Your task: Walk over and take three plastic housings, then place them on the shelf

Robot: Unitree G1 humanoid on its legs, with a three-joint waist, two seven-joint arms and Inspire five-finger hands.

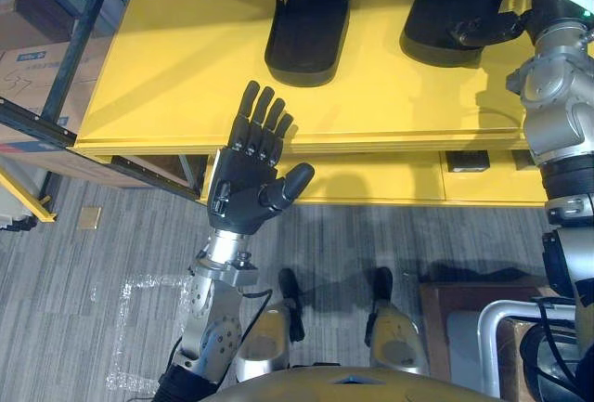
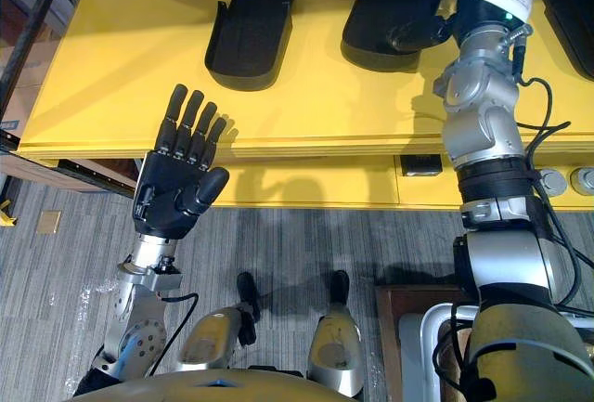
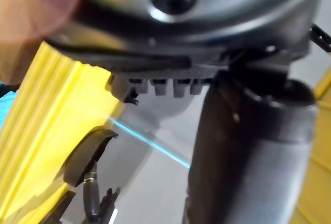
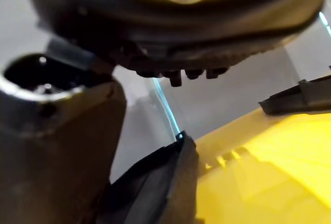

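Two black plastic housings lie on the yellow shelf (image 1: 186,77): one in the middle (image 1: 311,21) and one further right (image 1: 445,3). A third black housing (image 2: 571,3) shows at the shelf's far right edge. My right hand (image 1: 487,29) hovers open beside the right housing, whose edge (image 4: 155,188) appears close under it in the right wrist view. It is not holding the housing. My left hand (image 1: 246,179) is raised in front of the shelf's front edge, open and holding nothing.
A blue metal rack (image 1: 83,21) and a cardboard box (image 1: 28,77) stand to the left of the shelf. A lower yellow tier (image 1: 390,179) runs under the front edge. A brown box (image 1: 464,318) sits on the grey carpet at lower right.
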